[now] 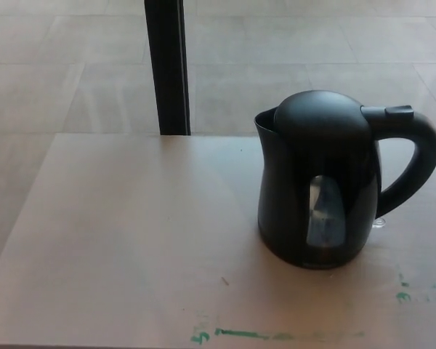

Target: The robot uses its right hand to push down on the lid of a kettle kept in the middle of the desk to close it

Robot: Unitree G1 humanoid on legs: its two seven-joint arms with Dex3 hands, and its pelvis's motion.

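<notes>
Fingers are nowhere in sight, so their state cannot be told. Kettle (pixel 320 182) stands upright on the table (pixel 116 240), right of centre, lid (pixel 321 120) seemingly down. Risk: an unlatched lid springing open.

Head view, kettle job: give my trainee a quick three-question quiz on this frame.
1. True or false: the lid sits down on the kettle.
2. Which side does the kettle's handle face? A) robot's left B) robot's right
3. What colour are the marks on the desk at the near edge?

Key: 1 true; 2 B; 3 green. Neither hand is in view.
</notes>
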